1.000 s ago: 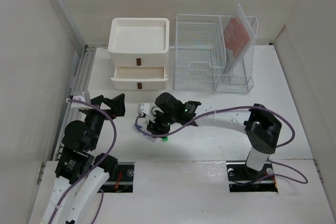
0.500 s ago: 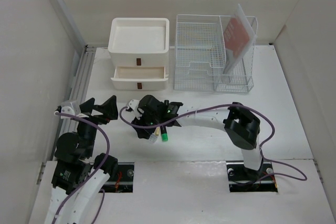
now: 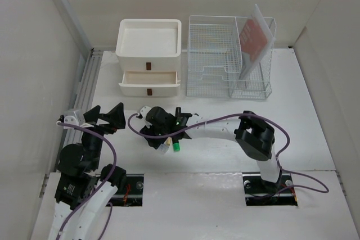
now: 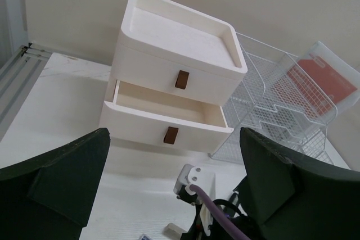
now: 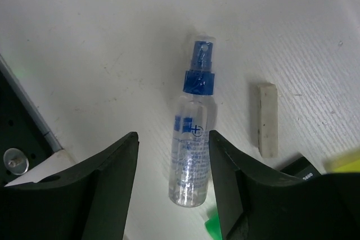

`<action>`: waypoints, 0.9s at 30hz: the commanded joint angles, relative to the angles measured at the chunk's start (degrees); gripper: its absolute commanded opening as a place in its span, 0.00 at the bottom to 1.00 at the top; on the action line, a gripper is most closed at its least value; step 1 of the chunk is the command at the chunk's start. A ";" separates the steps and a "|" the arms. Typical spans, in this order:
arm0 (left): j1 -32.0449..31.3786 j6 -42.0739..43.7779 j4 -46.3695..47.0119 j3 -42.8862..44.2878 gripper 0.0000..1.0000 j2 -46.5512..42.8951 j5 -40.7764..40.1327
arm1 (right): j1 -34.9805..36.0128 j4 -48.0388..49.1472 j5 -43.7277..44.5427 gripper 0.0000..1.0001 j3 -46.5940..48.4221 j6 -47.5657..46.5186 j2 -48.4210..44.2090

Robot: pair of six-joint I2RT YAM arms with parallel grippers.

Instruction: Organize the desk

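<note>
The jaws of your right gripper [image 5: 171,139] stand apart, one on each side of a small spray bottle [image 5: 194,139]. They are not closed on it, and the bottle lies flat on the table [image 3: 292,116] with its blue cap pointing away from the wrist. The jaws of your left gripper [image 4: 174,133] are spread wide with nothing between them, and they face the drawer box [image 4: 180,54].

The table fills the whole work area under both arms, with a grey rail [image 3: 84,88] along its left edge. At its near middle, under the right arm, is a cluster of loose things. Beside the bottle lies a pale stick that may be an eraser [image 5: 268,119]. A green-capped item [image 3: 176,148] shows at the edge of the cluster. Something black and something yellow sit at the corner of the right wrist view, too cropped to name.

At the back left, the drawer box has its lower drawer [image 4: 163,111] pulled open, and what shows of the inside looks bare. The tray top looks bare too. To its right stands the wire rack [image 3: 225,66], with a red-and-white sleeve [image 3: 253,37] upright in its right section.

You seem to be early in the job. The drawer is open to receive things, but every small item is still out on the table. The bottle looks like the piece in hand, and it is not yet grasped.
</note>
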 commanded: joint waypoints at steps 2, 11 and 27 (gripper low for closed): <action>-0.15 0.61 2.00 0.07 1.00 -1.13 -0.58 | 0.92 1.57 2.41 0.58 0.24 1.09 1.36; -0.15 0.61 2.00 0.07 1.00 -1.13 -0.58 | 0.92 2.09 3.65 0.57 -0.99 -0.06 2.94; -0.15 0.61 2.00 0.07 1.00 -2.27 -0.58 | 0.92 -0.02 2.06 0.16 -0.38 -2.69 6.29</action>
